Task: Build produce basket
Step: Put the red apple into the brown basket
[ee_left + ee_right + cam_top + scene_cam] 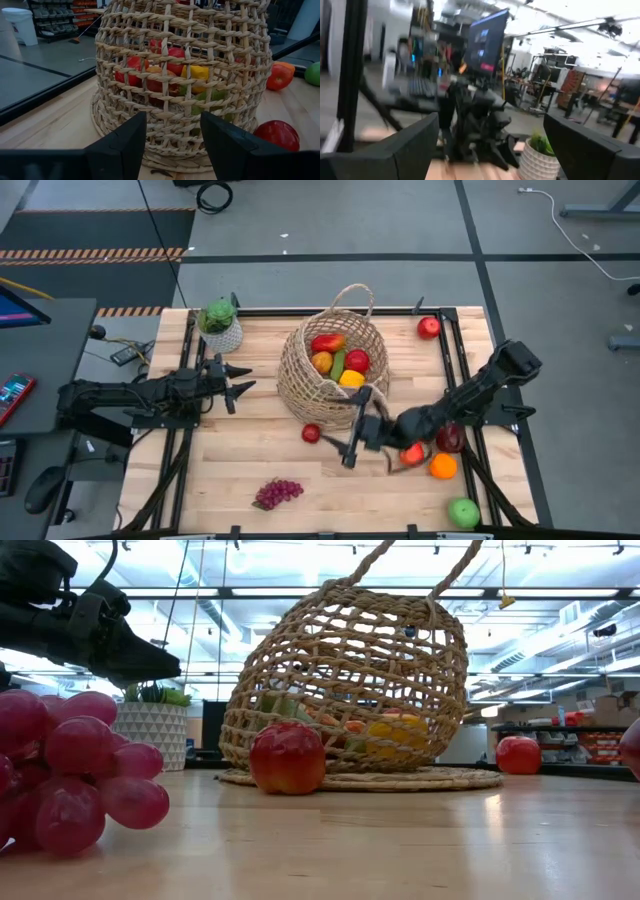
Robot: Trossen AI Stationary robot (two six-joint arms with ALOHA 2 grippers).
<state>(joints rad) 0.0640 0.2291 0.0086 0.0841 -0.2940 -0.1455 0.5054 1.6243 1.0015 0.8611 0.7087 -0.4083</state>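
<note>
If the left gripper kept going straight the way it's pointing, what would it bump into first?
Most likely the basket. The left gripper, fingers open and empty, points right at its woven side, with nothing between them.

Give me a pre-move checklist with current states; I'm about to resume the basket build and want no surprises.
1. Right gripper open and empty: ok.
2. Left gripper empty, waiting beside the basket: ok.
3. Basket upright, some produce already inside: ok.
4. Red apple against the basket's base, clear to grasp: ok.
5. Grapes, orange, green apple still on the table: not ok.
</note>
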